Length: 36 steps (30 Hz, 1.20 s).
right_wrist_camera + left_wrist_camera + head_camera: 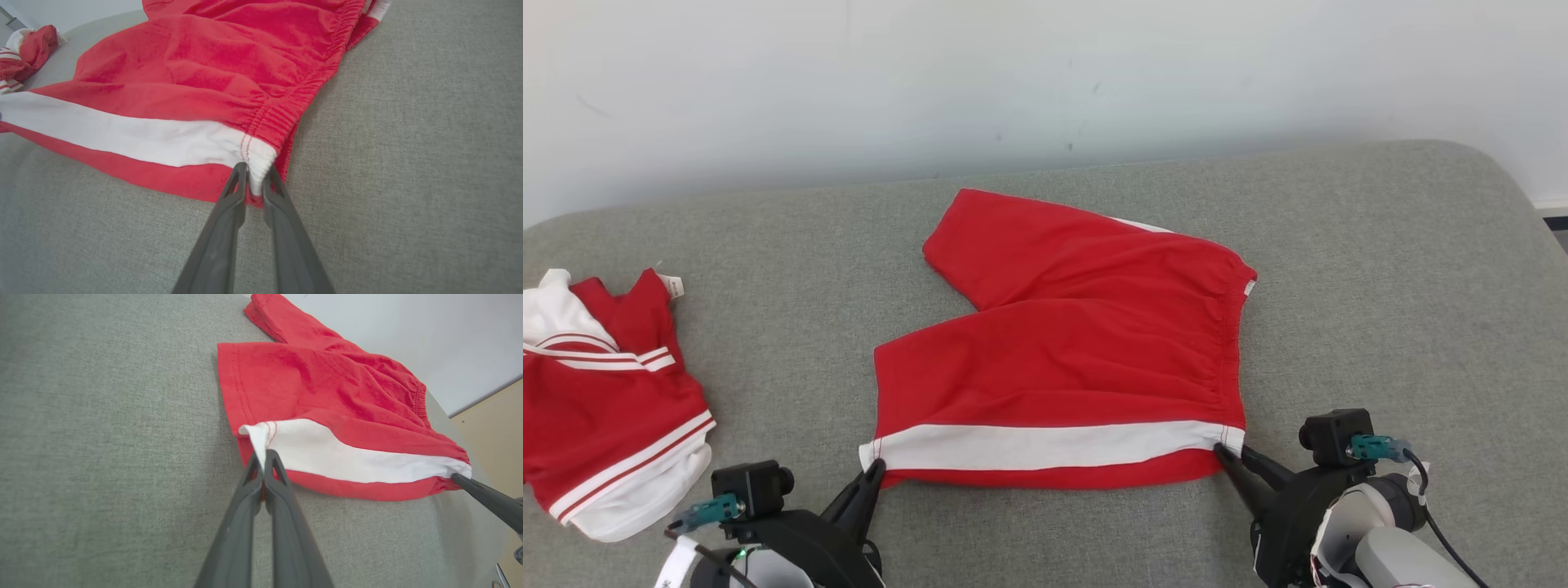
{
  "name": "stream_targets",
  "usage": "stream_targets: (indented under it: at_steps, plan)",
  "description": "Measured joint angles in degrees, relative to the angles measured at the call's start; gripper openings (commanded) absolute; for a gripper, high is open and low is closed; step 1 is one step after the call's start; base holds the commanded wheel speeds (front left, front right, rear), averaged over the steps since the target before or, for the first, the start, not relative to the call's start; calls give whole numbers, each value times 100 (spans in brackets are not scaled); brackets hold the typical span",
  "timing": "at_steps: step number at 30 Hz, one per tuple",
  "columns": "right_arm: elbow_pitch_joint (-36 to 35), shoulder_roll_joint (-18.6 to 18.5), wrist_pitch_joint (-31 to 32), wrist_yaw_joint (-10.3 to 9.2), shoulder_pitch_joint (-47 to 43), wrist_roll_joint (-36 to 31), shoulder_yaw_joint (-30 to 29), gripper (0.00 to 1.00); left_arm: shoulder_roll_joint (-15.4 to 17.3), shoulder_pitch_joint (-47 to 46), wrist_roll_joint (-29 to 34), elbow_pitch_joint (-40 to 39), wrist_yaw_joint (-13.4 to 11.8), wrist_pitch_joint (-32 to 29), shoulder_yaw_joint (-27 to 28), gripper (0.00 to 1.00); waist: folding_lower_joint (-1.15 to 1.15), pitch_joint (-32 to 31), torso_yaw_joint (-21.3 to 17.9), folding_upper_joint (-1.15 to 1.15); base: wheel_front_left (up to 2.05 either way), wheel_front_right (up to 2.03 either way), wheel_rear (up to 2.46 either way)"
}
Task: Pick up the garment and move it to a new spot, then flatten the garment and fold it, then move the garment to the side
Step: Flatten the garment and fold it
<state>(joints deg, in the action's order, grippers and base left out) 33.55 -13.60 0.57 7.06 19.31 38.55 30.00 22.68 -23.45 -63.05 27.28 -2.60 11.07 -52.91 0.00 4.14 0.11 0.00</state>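
Pinching the near edge at both ends, you had the garment [1062, 359] stretched along its white stripe [1045, 445]. That was the point of the hold: two grips pulling apart held that side straight and taut while the rest lay spread on the grey cushion [768, 245].

Your left gripper [876, 467] was clamped tight on the hem corner of the stripe, fingers pressed together with the cloth nipped between the tips. Your right gripper [1221, 449] sat at the opposite corner, where the stripe met the gathered waistband [1232, 343]. Its jaws were narrow rather than fully closed, with the bunched white corner between the tips, so I judged it a lighter grip than the left one.

The garment, a pair of red shorts, lay near the middle of the cushion, legs pointing to your left and waist to your right. The far leg angled away toward the pale wall [1013, 73]. It looked mostly flat, with shallow wrinkles near the waistband, so I judged you were in the flattening step, with the fold not yet made.

Some crumpled clothing [605, 400], red and white, was heaped well apart at the cushion's left edge, out of the way of the work. The low, shallow finger angles made sense here: they caught only the edge of the cloth without digging into the cushion.
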Motion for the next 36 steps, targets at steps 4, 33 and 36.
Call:
stream_targets:
  at_steps: [4,33,36]
  plan:
    - [-57,3,49,0,0,10,32,100,40,1,24,1,-97,-1,-18,100,0,-11,-9,0,0,0,0]
    - [-824,-185,522,-862,81,-730,354,100,342,-162,987,-180,-450,-307,-230,100,0,26,-165,0,0,0,0]
    - [-920,-188,604,-973,89,-793,367,100,342,-163,1183,-132,-452,-349,-234,100,0,16,-167,0,0,0,0]
